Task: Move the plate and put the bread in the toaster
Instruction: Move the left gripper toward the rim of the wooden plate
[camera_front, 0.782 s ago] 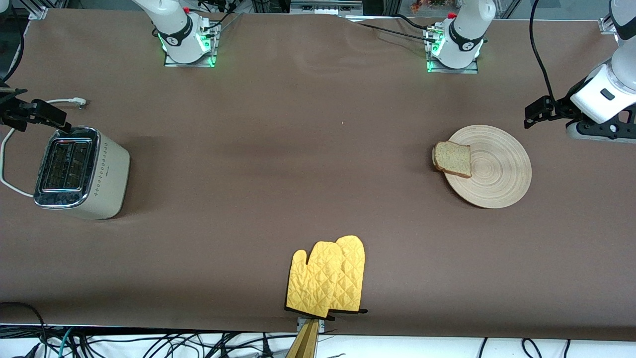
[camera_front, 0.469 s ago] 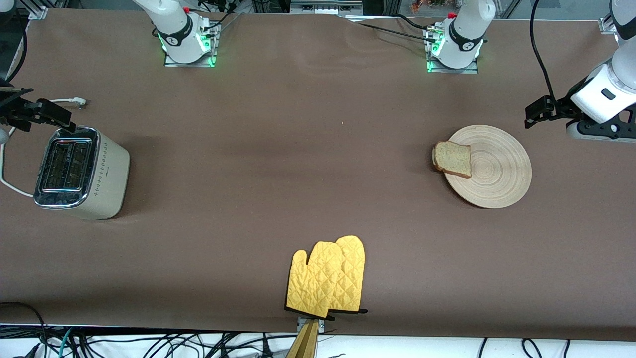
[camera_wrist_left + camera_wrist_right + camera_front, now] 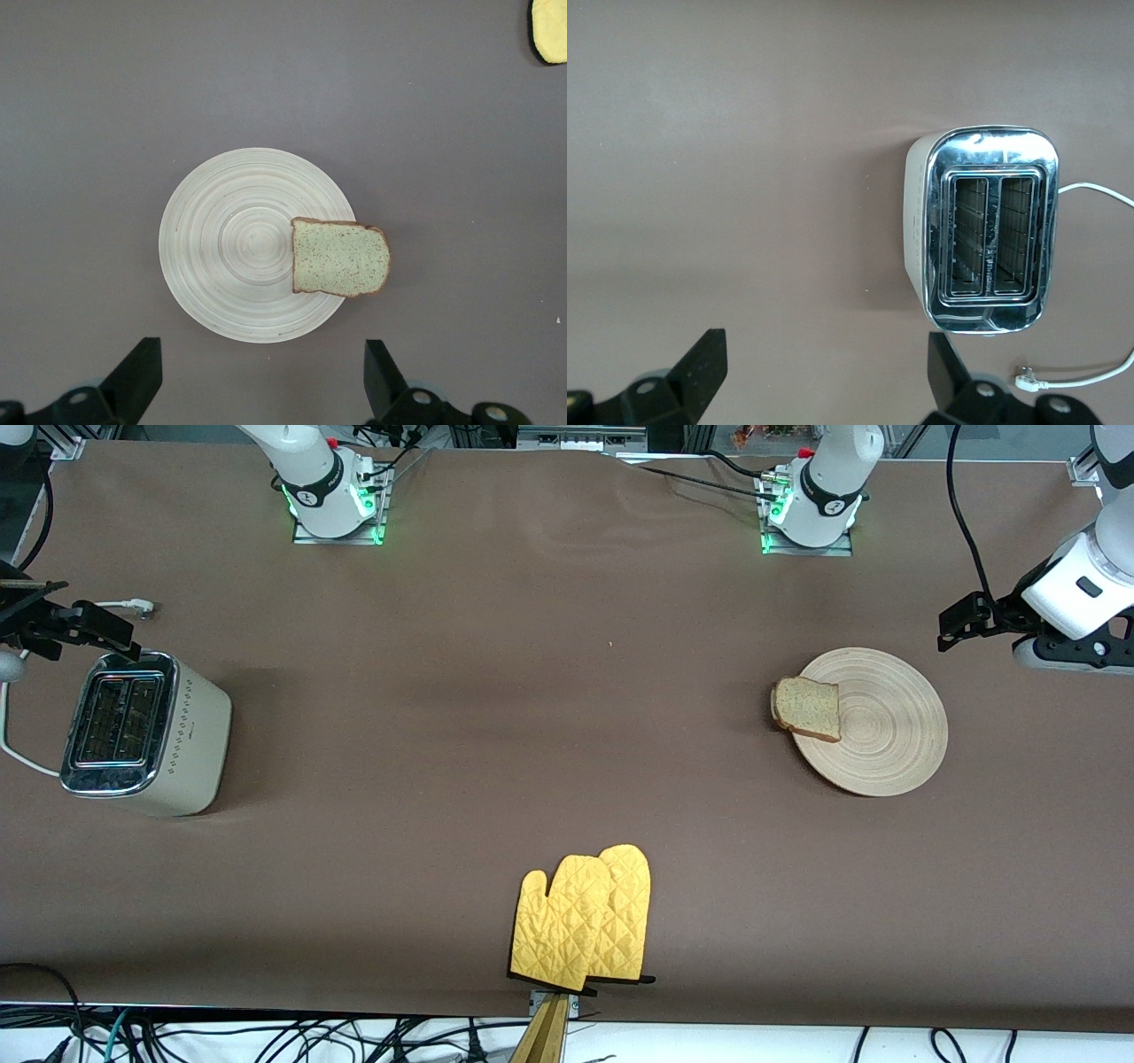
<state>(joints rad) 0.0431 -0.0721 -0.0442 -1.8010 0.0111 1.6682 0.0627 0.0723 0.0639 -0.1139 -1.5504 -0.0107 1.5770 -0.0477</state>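
While overhanging plate (image 3: 886,726) rim, bread (image 3: 807,708).

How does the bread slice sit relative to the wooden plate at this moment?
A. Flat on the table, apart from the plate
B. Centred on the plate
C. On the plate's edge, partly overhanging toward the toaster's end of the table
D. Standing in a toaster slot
C: the bread rests on the rim of the plate with one end past it; the left wrist view shows the same overhang, and both slots of the toaster are empty.

oven mitts (image 3: 551,28): cut by left wrist frame edge | toaster cord (image 3: 1099,193): runs off right wrist frame
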